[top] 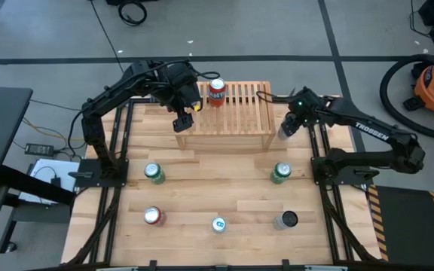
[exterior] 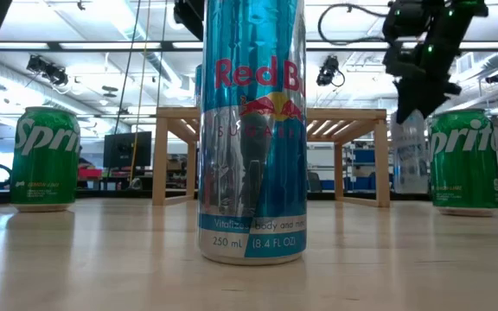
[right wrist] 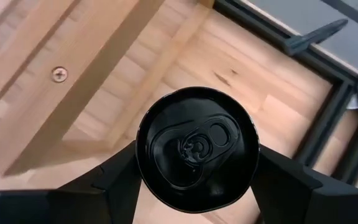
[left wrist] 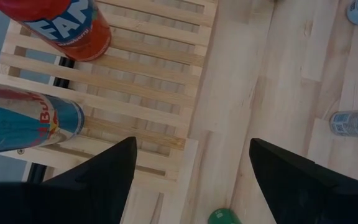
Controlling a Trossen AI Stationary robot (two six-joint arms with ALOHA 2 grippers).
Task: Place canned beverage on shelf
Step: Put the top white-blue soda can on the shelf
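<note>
- The right gripper (top: 286, 129) sits just right of the shelf's (top: 228, 120) right end in the high view, its fingers closed on a can with a black top (right wrist: 196, 148); the right wrist view shows that top filling the gap between the two dark fingers (right wrist: 107, 174).
- In the low view this held can (exterior: 410, 155) hangs at the right of the frame, pale and see-through looking, beside the shelf's right leg.
- The left gripper (top: 183, 120) hovers over the shelf's left end, upper centre of the high view, fingers parted and holding nothing.
- A red can (top: 217, 92) stands on the shelf's rear part; the left wrist view also shows a blue Red Bull can (left wrist: 27, 124) on the slats.
- On the table, lower in the high view: two green cans (top: 154, 174) (top: 280, 173), a red-topped can (top: 153, 217), a blue can (top: 218, 224), and a dark-topped can (top: 287, 220).
- The blue can (exterior: 251, 130) fills the centre of the low view.
</note>
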